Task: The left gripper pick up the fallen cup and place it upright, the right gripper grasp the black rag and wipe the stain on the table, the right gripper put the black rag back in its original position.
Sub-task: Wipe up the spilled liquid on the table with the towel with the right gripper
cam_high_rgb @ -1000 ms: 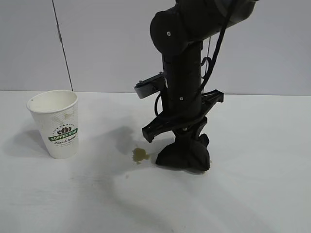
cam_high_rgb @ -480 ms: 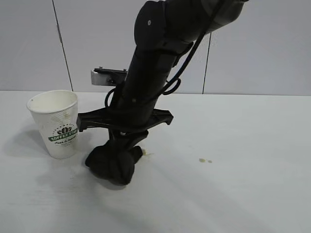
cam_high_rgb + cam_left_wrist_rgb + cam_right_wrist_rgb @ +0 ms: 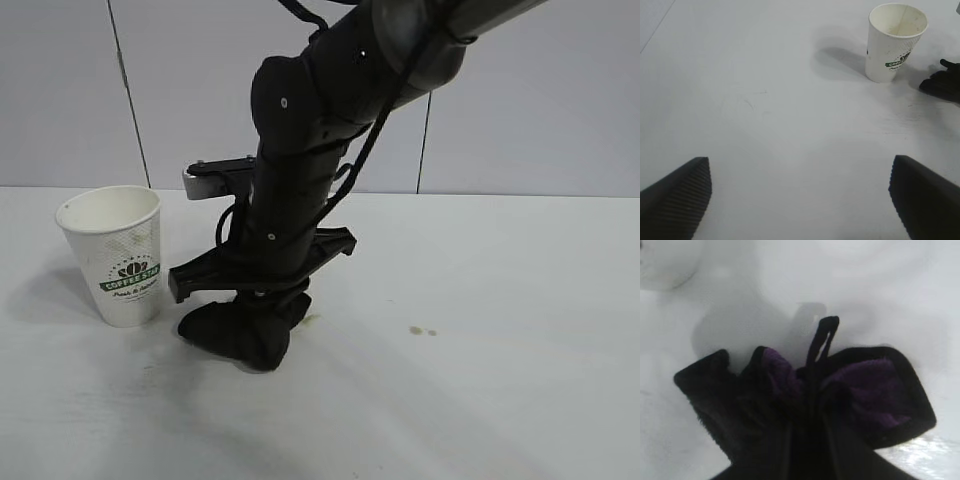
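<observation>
Two risks stand out at this stage of the wipe. First, the right tool (image 3: 262, 318) is clamped on the black rag (image 3: 240, 337), its fingers buried in the bunched cloth, and presses it onto the worktop (image 3: 520, 400) just beside the cup (image 3: 115, 255). The cup stands upright, empty and light by the look of it; the rag's near edge and the tool's crossbar are close to its side, apart but not by much. Any further sweep toward the cup would, in my judgement, nudge or topple it and undo the first step of the task.

Second, cleaning looks incomplete. A trace of olive-brown stain (image 3: 313, 320) shows at the rag's far edge, and two small droplets (image 3: 420, 330) lie well apart from the rag on the opposite side. A wipe ending here would leave them behind. A dragged wet rag may also smear rather than lift; the right wrist view shows a glossy streak on the surface beside the cloth.

Grip is a lesser concern: the rag (image 3: 805, 405) hangs in loose folds round the fingers, and a loop of cloth stands free, so a fold could catch or slip during the return to its place.

Left tool (image 3: 800, 200) is parked well clear with its fingers spread wide and holding nothing, the cup (image 3: 894, 42) in its view at a distance
</observation>
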